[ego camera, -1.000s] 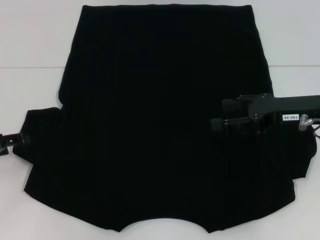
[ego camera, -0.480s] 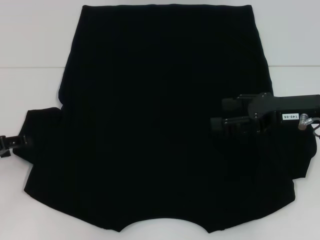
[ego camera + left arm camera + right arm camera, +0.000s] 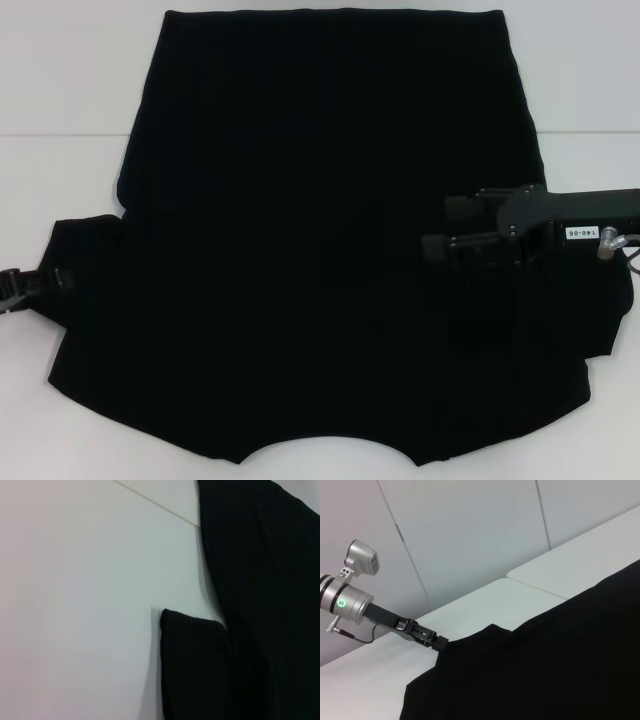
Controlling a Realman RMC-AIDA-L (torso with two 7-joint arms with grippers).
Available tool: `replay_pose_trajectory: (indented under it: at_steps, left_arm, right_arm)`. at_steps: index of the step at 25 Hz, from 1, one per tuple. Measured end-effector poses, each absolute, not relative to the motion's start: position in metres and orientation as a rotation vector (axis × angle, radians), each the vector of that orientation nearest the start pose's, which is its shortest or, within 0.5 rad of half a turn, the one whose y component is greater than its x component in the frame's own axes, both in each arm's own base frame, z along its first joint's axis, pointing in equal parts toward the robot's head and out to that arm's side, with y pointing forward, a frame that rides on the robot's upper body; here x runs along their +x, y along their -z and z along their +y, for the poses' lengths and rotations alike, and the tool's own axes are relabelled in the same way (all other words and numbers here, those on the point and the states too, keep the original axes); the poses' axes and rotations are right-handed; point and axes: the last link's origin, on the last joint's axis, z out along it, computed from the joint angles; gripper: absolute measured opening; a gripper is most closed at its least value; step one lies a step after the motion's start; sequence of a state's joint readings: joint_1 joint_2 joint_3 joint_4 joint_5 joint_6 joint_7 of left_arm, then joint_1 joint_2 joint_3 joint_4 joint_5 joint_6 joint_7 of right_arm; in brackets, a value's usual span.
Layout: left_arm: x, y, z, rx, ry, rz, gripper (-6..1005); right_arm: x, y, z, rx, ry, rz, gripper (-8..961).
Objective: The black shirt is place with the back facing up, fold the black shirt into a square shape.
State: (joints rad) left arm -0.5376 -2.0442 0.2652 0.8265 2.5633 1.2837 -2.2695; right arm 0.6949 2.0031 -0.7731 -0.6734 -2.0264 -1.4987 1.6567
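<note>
The black shirt [image 3: 300,250] lies spread flat on the white table [image 3: 60,100], plain side up, with its hem at the far edge and the neckline curve at the near edge. My left gripper [image 3: 45,282] sits low at the outer edge of the left sleeve [image 3: 85,270], touching the cloth. The right wrist view shows the left gripper [image 3: 432,641] meeting the sleeve's edge. My right gripper [image 3: 435,228] hovers over the shirt's right side, open, with nothing between its fingers. In the left wrist view the sleeve [image 3: 195,670] lies beside the shirt's body [image 3: 260,580].
Bare white table surrounds the shirt on the left [image 3: 75,605] and at the far side. A seam [image 3: 60,134] runs across the tabletop. Grey wall panels [image 3: 470,540] stand beyond the table in the right wrist view.
My left gripper has moved only slightly, staying at the left sleeve's outer edge. The right arm has stayed almost still.
</note>
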Motion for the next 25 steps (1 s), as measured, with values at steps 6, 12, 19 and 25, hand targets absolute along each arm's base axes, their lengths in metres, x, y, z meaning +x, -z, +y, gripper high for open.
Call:
replay_pose_trajectory:
  at_steps: [6,12,19,25]
  left_arm:
    - [-0.3701,-0.0808,0.3420,-1.806,0.368,-1.698,861]
    - [-0.3701,-0.0801,0.3434,-1.805,0.360,-1.693,858]
    - [-0.3704,-0.0799,0.3428,-1.806,0.357,-1.695,839]
    - [-0.3721,-0.0799,0.3411,-1.802,0.351,-1.699,822]
  right_arm:
    - [0.2192,-0.0205,0.3830,-2.775,-0.576,0.720,897]
    - [0.2194,-0.0213,0.3833,-2.772,-0.578,0.720,898]
    - [0.2194,-0.0214,0.3833,-2.770,-0.580,0.720,898]
    - [0.2191,-0.0217,0.3837,-2.769,-0.582,0.718,898]
